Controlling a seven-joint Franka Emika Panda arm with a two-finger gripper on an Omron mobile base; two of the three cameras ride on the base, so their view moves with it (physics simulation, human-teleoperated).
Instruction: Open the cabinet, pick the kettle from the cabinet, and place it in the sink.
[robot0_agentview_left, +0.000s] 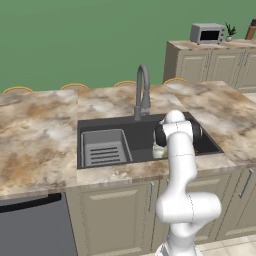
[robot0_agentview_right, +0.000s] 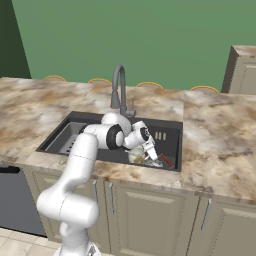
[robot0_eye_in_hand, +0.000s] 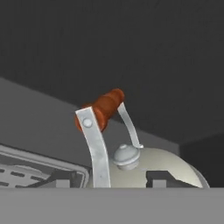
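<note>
The cream-white kettle (robot0_eye_in_hand: 175, 168) sits in the right part of the dark grey sink (robot0_agentview_left: 140, 136), tipped on its side, its lid knob (robot0_eye_in_hand: 127, 156) and its reddish-brown handle bar (robot0_eye_in_hand: 103, 109) pointing to the right. My gripper (robot0_eye_in_hand: 109, 181) hangs just over the kettle with its fingertips (robot0_eye_in_hand: 157, 178) spread well apart, one either side of the handle's metal strap, so it is open. From the right base, the gripper (robot0_agentview_right: 152, 155) reaches down into the sink (robot0_agentview_right: 167, 134) beside the kettle (robot0_agentview_right: 136, 156). My own arm partly covers the kettle (robot0_agentview_left: 159, 150) in the left base view. The cabinet is out of view.
A ribbed light grey tray (robot0_agentview_left: 105, 147) fills the sink's left part. The curved silver tap (robot0_agentview_left: 142, 90) stands behind the basin. Marbled counter (robot0_agentview_left: 40, 135) surrounds it. Beige door fronts (robot0_agentview_left: 117, 220) with silver handles line the counter's front, beside a dark dishwasher front (robot0_agentview_left: 35, 227). A microwave (robot0_agentview_left: 207, 33) stands far right.
</note>
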